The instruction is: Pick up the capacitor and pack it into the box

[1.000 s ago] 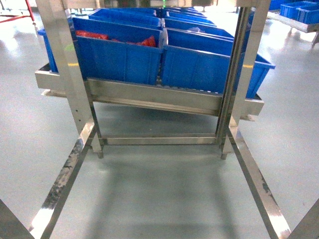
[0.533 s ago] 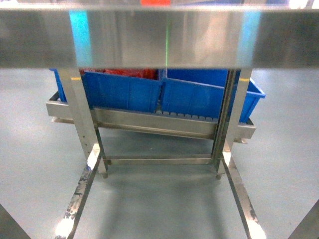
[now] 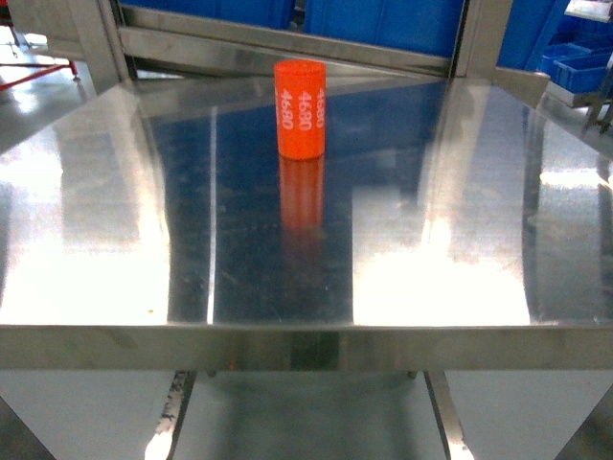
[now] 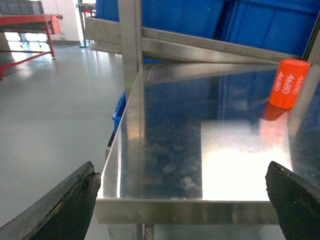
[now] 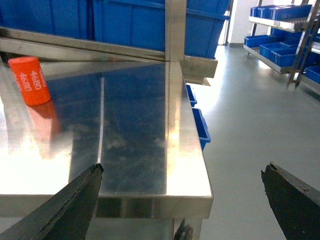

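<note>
Nothing packed yet. Orange cylindrical capacitor printed 4680 (image 3: 300, 108) stands upright, untouched, around the middle of the shiny stainless-steel table (image 3: 441, 240). Left claw (image 4: 185, 200) and right claw (image 5: 182, 200) both wide open, empty, at the near edge. Box not in view.

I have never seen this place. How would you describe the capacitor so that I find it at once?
Look at the shiny steel table in front of the racks of blue bins. Around the middle stands the capacitor, upright and alone. It is a small bright orange cylinder with white "4680" printed on its side, the only orange thing on the steel.
</note>
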